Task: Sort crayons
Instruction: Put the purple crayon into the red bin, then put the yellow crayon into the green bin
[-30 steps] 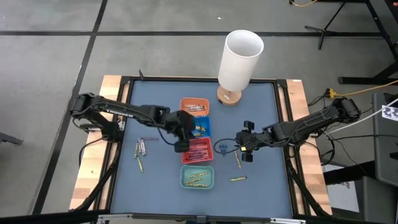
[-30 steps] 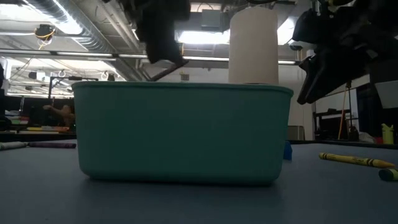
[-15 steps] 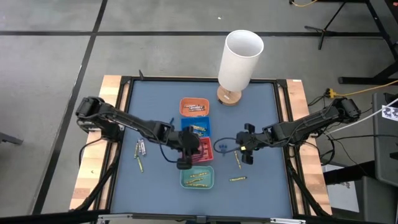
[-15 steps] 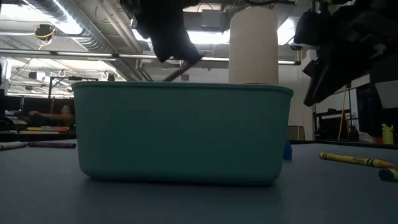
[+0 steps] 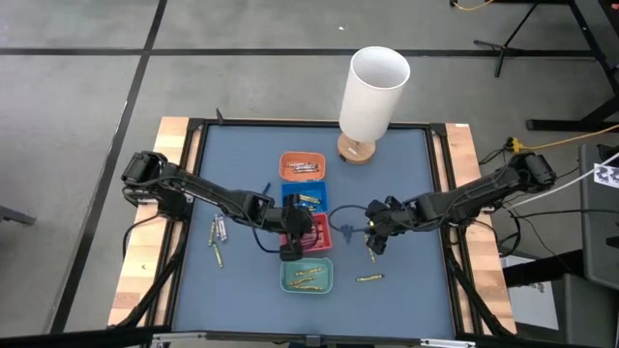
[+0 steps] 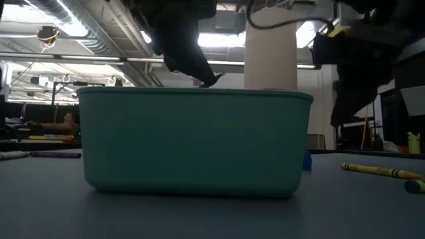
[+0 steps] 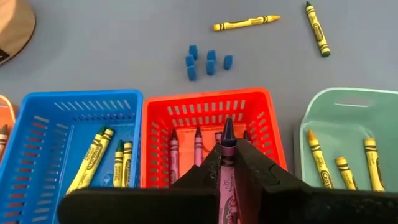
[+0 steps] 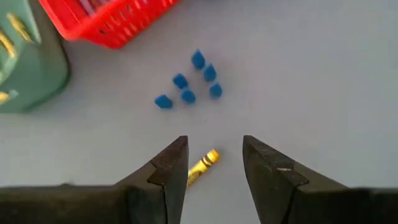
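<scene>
- Crayons lie partly in four small trays set in a row down the middle of the tabletop (image 5: 251,155) and partly loose on it: a few at the left side (image 5: 220,230), a yellow one (image 5: 368,278) near the green tray.
- The left gripper (image 7: 227,163) sits over the red tray (image 7: 205,106), jaws narrow and clamped on a purple crayon (image 7: 227,149) whose tip points forward between the fingers.
- In the red tray, purple and pink crayons (image 7: 174,155) lie along the floor.
- The blue tray (image 7: 74,102) beside it holds yellow and green crayons (image 7: 93,155); the green tray (image 7: 348,99) on the other side holds yellow ones (image 7: 317,158).
- The orange tray (image 5: 303,164) is the one nearest the tall white cylinder (image 5: 374,92).
- The right gripper (image 8: 214,165) hangs low over bare tabletop right of the red tray, jaws part open, with the end of a yellow crayon (image 8: 204,165) between them (whether a finger touches it I cannot tell).
- Six small blue bits (image 8: 189,81) lie clustered just beyond that crayon.
</scene>
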